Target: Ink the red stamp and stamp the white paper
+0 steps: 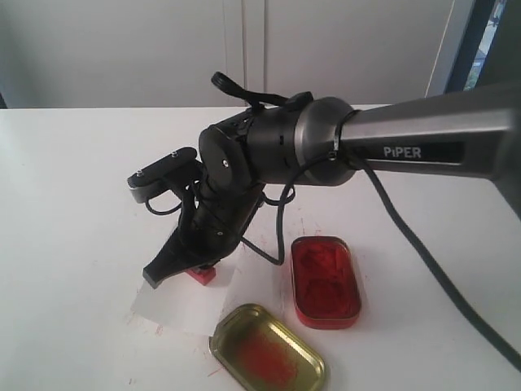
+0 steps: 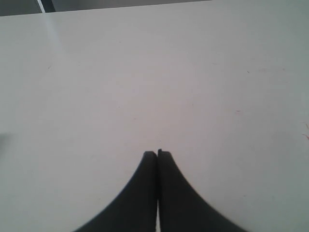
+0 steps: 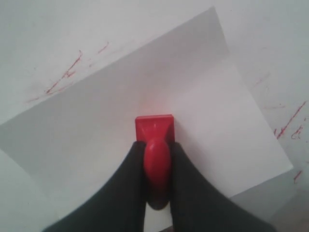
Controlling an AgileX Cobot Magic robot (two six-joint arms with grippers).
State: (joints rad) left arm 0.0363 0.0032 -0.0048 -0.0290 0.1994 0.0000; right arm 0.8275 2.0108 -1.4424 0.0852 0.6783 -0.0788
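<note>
Right fingers: your right gripper (image 3: 155,147) is pinching the red stamp (image 3: 153,128) by its narrow handle, with one dark finger (image 3: 120,188) on each side of it
Stamp: the square block base sticks out just past your fingertips, face down against the white paper (image 3: 203,111)
Paper: it lies flat under the fingertips and shows on both sides of them and ahead, with a faint fold crease running across beyond the stamp
Red marks: thin red streaks (image 3: 65,75) lie on the table further out, off the paper's edges on either side of your fingers
Exterior check: the right gripper (image 1: 191,265) points steeply down, with the red stamp (image 1: 201,274) at its tip on the white paper (image 1: 175,303)
Tin: an open red oblong tin (image 1: 326,281) of red paste sits off the paper, near your right fingers on the arm's side
Lid: a gold oval lid (image 1: 269,358), smeared red inside, lies just beside the tin and the paper's corner
Left fingers: your left gripper (image 2: 157,154) has its fingers pressed together tip to tip, over the white table (image 2: 145,72)
</note>
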